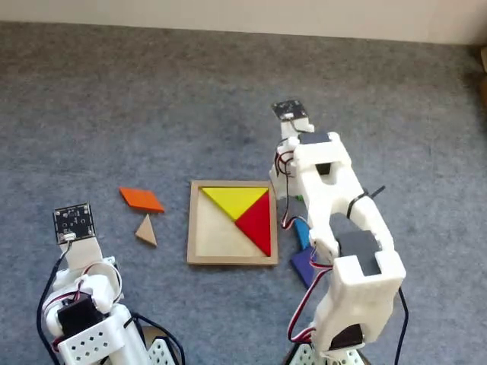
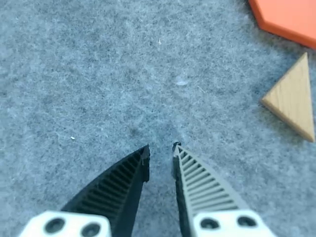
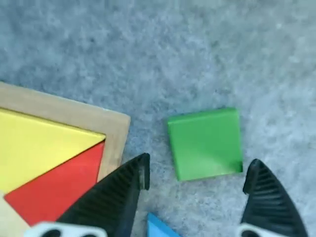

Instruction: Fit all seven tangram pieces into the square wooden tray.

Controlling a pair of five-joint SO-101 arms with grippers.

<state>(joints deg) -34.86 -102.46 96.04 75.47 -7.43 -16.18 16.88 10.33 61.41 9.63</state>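
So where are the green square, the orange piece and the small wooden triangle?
green square (image 3: 205,143), right wrist view, middle of its face.
orange piece (image 1: 141,199), high view, its centre.
wooden triangle (image 2: 295,101), left wrist view, middle of its face.

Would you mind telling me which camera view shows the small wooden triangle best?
The left wrist view: the wooden triangle lies close and large there, near the orange piece. The high view shows it small but whole, left of the tray. The right wrist view faces the tray's corner and the green square.
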